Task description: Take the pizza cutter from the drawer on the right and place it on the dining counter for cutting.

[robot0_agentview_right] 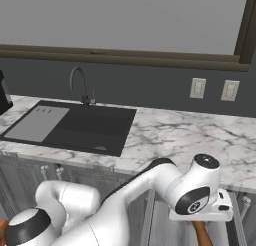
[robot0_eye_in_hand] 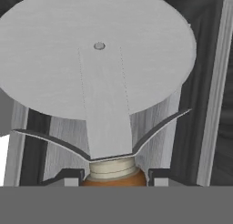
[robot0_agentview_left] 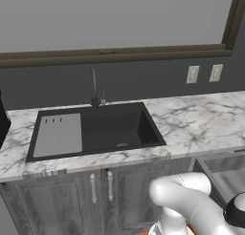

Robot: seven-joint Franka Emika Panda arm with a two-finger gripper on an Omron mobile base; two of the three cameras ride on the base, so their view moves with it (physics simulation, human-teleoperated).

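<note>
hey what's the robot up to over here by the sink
The white arm is reaching down in front of the cabinets, right of the black sink. Its hand is closed on the orange-brown handle of the pizza cutter, whose round wheel blade looms large in the hand view. The open drawer sits just below the marble top. The cutter hasn't reached any counter yet.

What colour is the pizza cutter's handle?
Orange-brown, seen best in the hand view, where the pizza cutter handle sits between the gripper fingertips.
</note>
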